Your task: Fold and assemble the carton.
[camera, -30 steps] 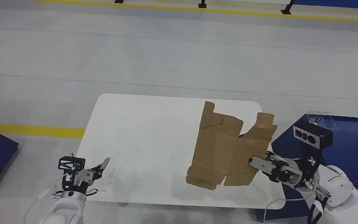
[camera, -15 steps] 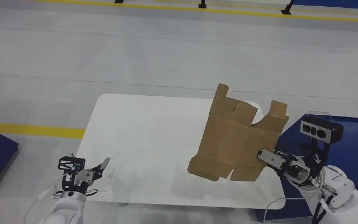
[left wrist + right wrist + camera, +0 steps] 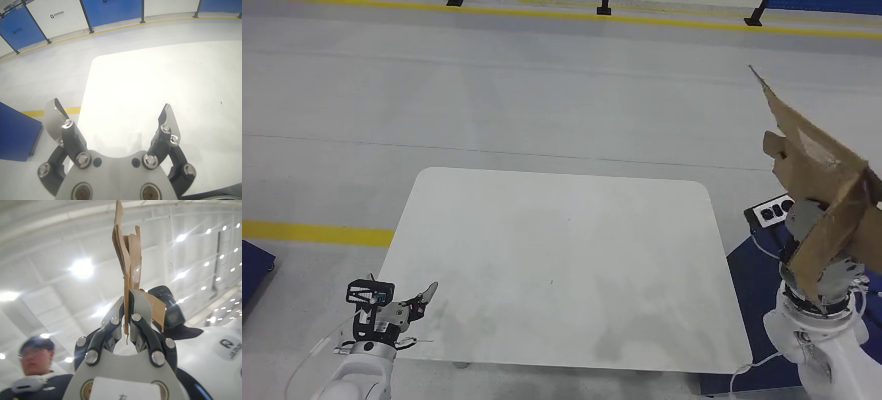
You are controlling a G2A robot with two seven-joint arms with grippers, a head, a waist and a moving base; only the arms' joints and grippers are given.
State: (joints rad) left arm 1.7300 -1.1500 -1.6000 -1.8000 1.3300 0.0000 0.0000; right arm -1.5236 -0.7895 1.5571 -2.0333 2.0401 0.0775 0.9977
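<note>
The flat brown carton [image 3: 822, 185] is held up in the air beyond the table's right edge, seen almost edge-on and tilted. In the right wrist view the carton [image 3: 130, 256] rises upward from my right gripper [image 3: 127, 295], which is shut on its lower edge. My left gripper [image 3: 412, 305] sits at the table's near left corner; in its own view the left gripper [image 3: 111, 107] is open with nothing between its fingers, above the white table [image 3: 151, 79].
The white table [image 3: 562, 270] has rounded corners and bare surface. A blue cabinet [image 3: 757, 270] stands to the right of the table. Another blue box [image 3: 17, 132] stands at the left.
My right gripper has lifted the carton off the table, swinging it up and to the right until it hangs clear of the tabletop. The left arm has not moved.
</note>
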